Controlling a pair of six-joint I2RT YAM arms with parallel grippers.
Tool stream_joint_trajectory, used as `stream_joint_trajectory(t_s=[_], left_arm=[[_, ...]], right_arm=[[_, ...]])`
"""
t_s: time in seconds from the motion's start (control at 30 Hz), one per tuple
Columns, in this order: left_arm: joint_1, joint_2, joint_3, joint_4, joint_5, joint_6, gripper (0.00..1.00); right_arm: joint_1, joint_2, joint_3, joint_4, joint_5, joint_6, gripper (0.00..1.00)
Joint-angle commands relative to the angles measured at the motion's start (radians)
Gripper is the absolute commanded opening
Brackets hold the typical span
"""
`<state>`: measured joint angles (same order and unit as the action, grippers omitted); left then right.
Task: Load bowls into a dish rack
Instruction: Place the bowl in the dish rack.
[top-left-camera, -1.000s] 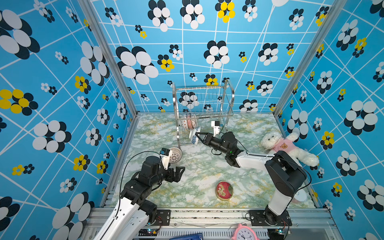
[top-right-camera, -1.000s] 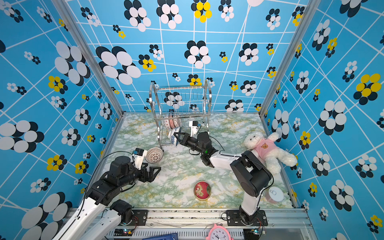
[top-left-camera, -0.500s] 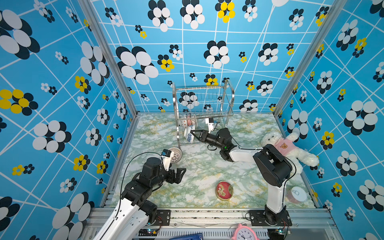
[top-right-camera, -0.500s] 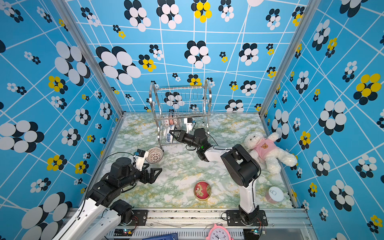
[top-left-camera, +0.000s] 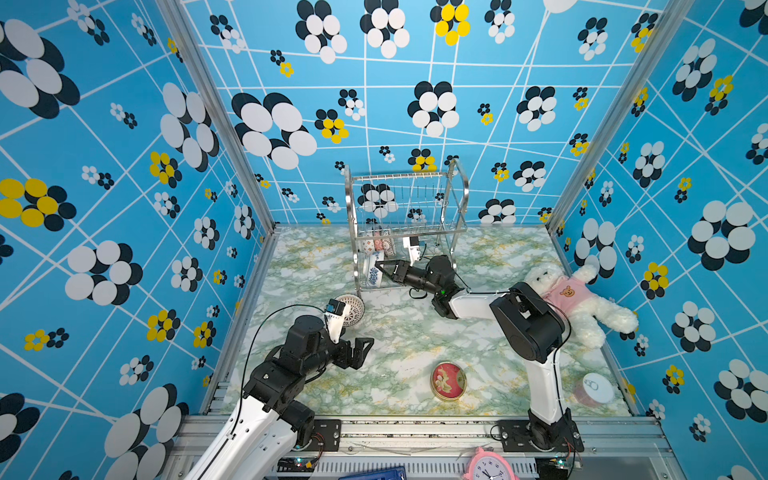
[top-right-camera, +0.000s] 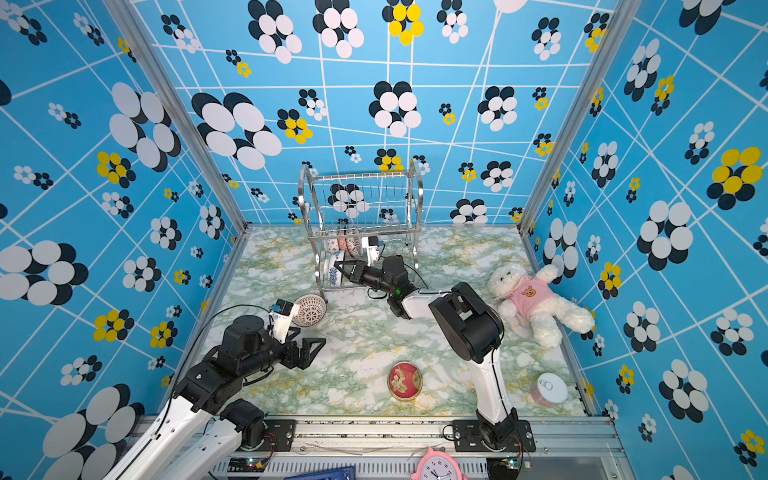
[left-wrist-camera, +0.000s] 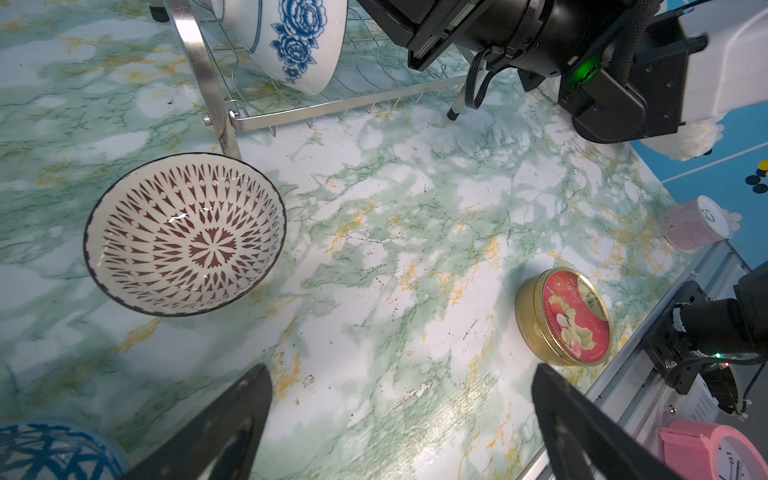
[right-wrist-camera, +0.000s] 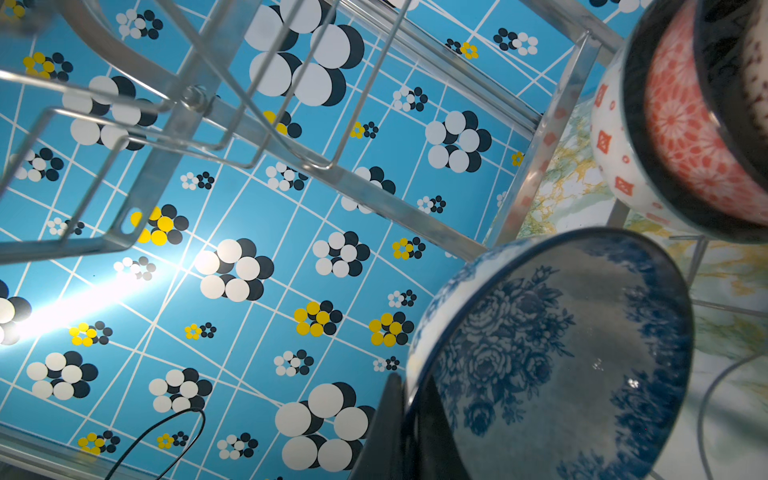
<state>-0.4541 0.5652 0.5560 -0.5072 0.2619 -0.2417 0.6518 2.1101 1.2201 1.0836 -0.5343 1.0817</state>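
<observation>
**While One Bowl Goes Into the Rack, Another Waits on the Table**

As I stand watching, the right gripper (top-left-camera: 380, 266) reaches into the lower tier of the dish rack (top-left-camera: 353, 232). Its jaws are pinched shut on the rim of the blue-flowered bowl (right-wrist-camera: 552, 357), one finger inside and one outside. That bowl stands on edge, not upright, so the line through its mouth runs roughly level. Its hollow faces back toward the right wrist, and its flowered outer wall faces the left arm's camera. Whether its lower edge already sits between the wires I cannot tell. Just beside it, in the same rack, red-patterned bowls (right-wrist-camera: 685, 145) stand on edge too.

The left gripper (left-wrist-camera: 399, 428) hangs well above the marble-print table (left-wrist-camera: 415, 216) with its jaws spread wide and nothing in them. The brown-patterned bowl (left-wrist-camera: 185, 239) sits mouth-up near the rack's foot. Part of a blue-netted bowl (left-wrist-camera: 50, 449) shows by the left gripper.

Being round, these bowls have no long side; only the way the mouth faces matters. I judge them to be glazed ceramic: stiff, slick and easily chipped against steel wire. The rim looks like the only sound place to grip, and it needs a firm pinch and a gentle set-down.
</observation>
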Motion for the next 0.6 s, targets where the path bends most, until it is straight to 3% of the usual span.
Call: stream_joint_trajectory(t_s=[0.0,0.57], left_arm=[[-0.005,-0.020,-0.021,0.025,-0.001,0.013,0.99],[-0.009,-0.040,-0.026,0.028,-0.027,0.012,0.99]], right_arm=[[-0.005,0.012,0.058,0.097,-0.016,-0.006,0.00],[-0.007,0.099,0.117,0.086,0.043,-0.028,0.00]])
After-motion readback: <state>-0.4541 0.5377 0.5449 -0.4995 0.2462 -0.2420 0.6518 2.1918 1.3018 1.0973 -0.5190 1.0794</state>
